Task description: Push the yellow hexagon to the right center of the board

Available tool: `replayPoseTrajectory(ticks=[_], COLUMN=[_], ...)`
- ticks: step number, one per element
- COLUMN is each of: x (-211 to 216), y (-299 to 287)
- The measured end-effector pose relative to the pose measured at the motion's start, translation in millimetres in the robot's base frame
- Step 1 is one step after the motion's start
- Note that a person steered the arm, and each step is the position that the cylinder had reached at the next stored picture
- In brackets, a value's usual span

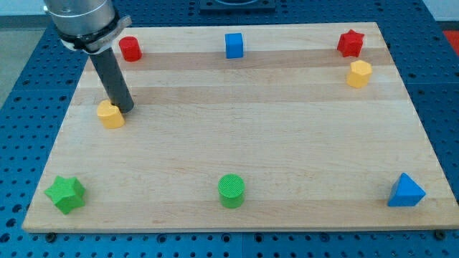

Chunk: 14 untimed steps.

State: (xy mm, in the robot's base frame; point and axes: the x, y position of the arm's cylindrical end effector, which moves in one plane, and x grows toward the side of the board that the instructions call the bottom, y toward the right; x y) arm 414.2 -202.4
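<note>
The yellow hexagon (359, 73) sits near the board's right edge in the upper part, just below the red star (350, 43). My tip (125, 110) is far from it, on the view's left side of the board. There it stands against the upper right side of a second yellow block (110, 114), a heart. The rod rises up and to the left from the tip to the arm at the top left corner.
A red cylinder (130, 49) stands at the top left and a blue cube (234, 45) at the top centre. A green star (66, 193) is at the bottom left, a green cylinder (232, 190) at the bottom centre and a blue triangle (406, 191) at the bottom right.
</note>
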Motion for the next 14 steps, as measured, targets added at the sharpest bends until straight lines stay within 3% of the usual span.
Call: replayPoseTrajectory(ticks=[1,3,4,7,9,10,11,12,14], x=[0.0,-5.0,-13.1,-13.4,22.3,22.3,21.1,-25.3,-65.2], y=[38.3,204.2,258.5,260.3,393.1,422.7,490.4,490.5,477.7])
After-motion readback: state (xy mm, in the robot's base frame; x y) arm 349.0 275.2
